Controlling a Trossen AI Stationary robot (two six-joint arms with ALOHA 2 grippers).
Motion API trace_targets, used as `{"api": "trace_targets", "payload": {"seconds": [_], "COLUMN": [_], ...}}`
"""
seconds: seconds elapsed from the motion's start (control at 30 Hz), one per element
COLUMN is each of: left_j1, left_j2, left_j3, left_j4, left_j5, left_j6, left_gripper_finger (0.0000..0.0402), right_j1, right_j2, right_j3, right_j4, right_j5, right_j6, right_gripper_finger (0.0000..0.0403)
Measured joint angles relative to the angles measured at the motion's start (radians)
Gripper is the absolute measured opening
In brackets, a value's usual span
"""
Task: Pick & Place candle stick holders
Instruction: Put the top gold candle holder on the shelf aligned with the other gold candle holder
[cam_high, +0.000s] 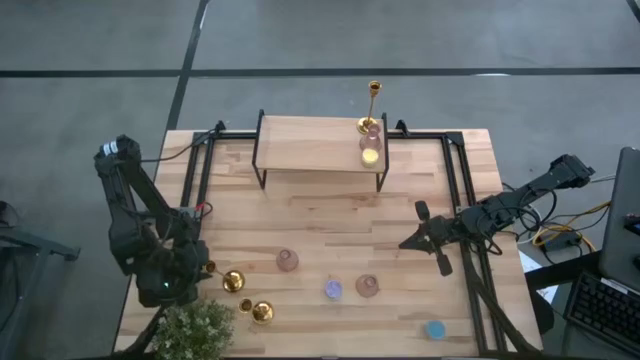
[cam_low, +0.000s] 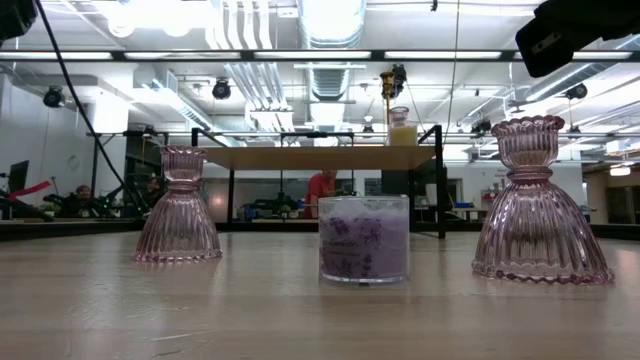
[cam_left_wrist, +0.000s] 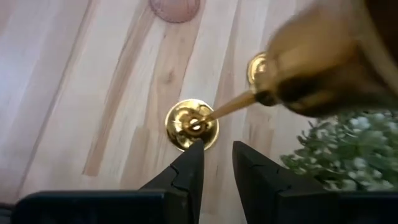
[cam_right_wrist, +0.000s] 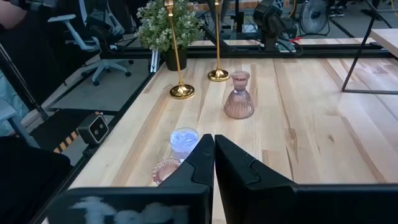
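Observation:
Two gold candlesticks (cam_high: 232, 282) (cam_high: 262, 312) stand upright on their round bases at the table's near left. They also show in the right wrist view (cam_right_wrist: 180, 53) (cam_right_wrist: 217, 43). A third gold candlestick (cam_high: 370, 108) stands on the far shelf (cam_high: 310, 145). My left gripper (cam_left_wrist: 217, 155) is open above the table beside the leftmost candlestick, whose base (cam_left_wrist: 191, 124) lies just ahead of the fingertips; its blurred cup top (cam_left_wrist: 317, 62) is close to the camera. My right gripper (cam_right_wrist: 214, 146) is shut and empty over the table's right middle (cam_high: 408, 243).
Pink glass holders (cam_high: 287, 260) (cam_high: 367, 286) and a purple candle (cam_high: 332, 290) stand mid-table, with a blue candle (cam_high: 435, 329) near the front right. A pink holder (cam_high: 371, 133) and a yellow candle (cam_high: 370, 155) sit on the shelf. A potted plant (cam_high: 195, 330) stands at the near left corner.

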Motion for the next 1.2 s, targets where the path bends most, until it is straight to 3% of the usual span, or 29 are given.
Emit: {"api": "trace_targets", "payload": {"seconds": [0.43, 0.93, 1.2], "left_j1": [0.0, -0.001, -0.001], "left_j2": [0.0, 0.002, 0.002], "left_j3": [-0.038, -0.049, -0.049], "left_j4": [0.105, 0.118, 0.115], "left_j5": [-0.109, -0.187, -0.259], "left_j6": [0.059, 0.074, 0.13], "left_gripper_finger": [0.0087, 0.0086, 0.0023], "right_j1": [0.0, 0.0, 0.0], "right_j2": [0.0, 0.0, 0.0], "right_j3": [0.0, 0.0, 0.0], "right_j4": [0.0, 0.0, 0.0], "right_j5": [0.0, 0.0, 0.0], "right_j6": [0.0, 0.0, 0.0], "right_gripper_finger": [0.0008, 0.0008, 0.0008]}}
